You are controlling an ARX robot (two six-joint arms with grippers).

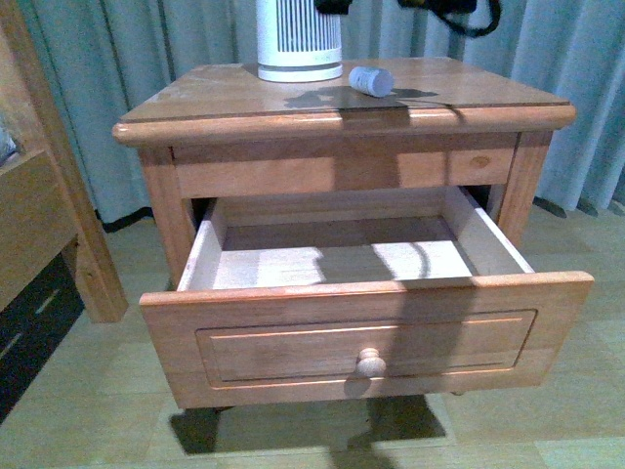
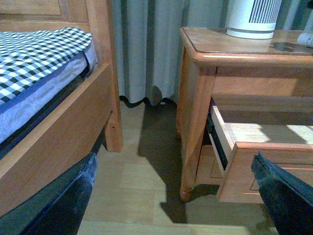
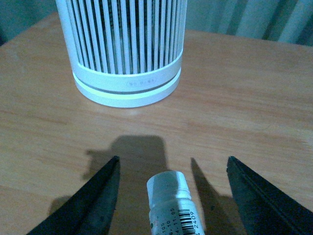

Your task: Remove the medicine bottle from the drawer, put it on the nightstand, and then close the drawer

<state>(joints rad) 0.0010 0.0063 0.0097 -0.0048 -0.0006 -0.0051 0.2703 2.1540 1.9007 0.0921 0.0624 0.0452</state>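
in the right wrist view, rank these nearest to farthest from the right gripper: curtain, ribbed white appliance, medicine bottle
1. medicine bottle: lying on the nightstand top, between the open fingers of the right gripper.
2. ribbed white appliance: standing on the top, beyond the bottle.
3. curtain: behind the nightstand's far edge.

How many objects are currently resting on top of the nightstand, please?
2: the white ribbed appliance stands at the back; the medicine bottle lies on its side beside it.
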